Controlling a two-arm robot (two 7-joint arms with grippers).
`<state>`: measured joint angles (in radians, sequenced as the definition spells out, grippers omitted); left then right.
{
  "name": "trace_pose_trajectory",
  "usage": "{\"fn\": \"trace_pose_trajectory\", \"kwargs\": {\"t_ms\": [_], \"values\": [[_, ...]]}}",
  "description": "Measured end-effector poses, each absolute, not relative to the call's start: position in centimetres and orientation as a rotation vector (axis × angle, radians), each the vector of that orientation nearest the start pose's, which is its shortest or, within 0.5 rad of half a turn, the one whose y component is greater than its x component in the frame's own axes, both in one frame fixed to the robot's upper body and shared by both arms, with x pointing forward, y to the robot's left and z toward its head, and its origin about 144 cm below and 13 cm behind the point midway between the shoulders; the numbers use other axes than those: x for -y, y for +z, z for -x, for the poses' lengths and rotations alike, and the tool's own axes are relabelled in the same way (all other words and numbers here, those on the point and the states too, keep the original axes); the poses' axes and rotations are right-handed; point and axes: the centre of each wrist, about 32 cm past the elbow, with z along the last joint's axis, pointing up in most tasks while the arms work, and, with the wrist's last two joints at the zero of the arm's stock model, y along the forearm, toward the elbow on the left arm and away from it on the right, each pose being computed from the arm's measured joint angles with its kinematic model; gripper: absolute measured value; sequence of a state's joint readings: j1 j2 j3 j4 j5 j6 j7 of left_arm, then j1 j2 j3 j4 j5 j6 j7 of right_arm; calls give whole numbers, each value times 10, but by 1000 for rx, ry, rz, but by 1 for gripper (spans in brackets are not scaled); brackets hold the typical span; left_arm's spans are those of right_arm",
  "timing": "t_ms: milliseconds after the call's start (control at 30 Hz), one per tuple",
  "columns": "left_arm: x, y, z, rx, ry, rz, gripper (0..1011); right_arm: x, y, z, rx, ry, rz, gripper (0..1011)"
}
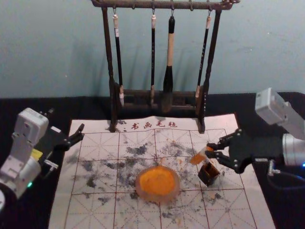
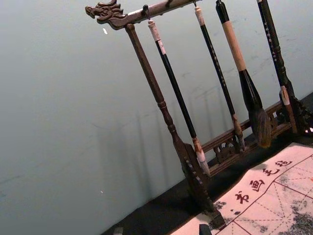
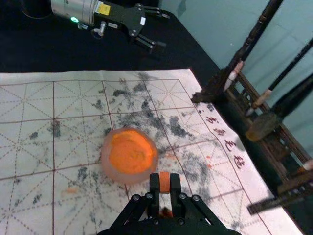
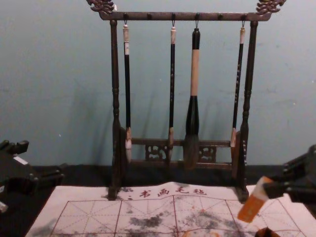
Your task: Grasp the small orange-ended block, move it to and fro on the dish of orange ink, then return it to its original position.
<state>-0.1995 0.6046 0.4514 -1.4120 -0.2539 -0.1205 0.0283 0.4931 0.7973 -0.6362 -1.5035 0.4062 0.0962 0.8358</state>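
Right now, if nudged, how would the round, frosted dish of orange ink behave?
The dish looks rigid; broad and low, it would probably slide rather than tip. The rippled white gridded mat under it might shift along.

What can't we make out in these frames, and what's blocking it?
- Block's gripped end: hidden by right claw, head view.
- Dark box: cut by bottom edge, chest view; mostly behind right claw, right wrist view.
- Left claw: cut by bottom edge, left wrist view.
- Rightmost brush's lettering: too small, head view.
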Motion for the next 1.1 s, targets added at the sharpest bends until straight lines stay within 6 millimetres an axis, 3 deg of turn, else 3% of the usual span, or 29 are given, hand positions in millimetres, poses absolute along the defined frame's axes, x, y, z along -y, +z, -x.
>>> {"fn": "trace_pose_trajectory", "kwargs": {"t_ms": [600,1100], "values": [[-310,1140,-489,285,1248,-304,1001,347,1242,-511,147,-418,523,103],[-310,1140,-489,285,1248,-305,1001,350,1232,-514,114,-438,522,104]]}}
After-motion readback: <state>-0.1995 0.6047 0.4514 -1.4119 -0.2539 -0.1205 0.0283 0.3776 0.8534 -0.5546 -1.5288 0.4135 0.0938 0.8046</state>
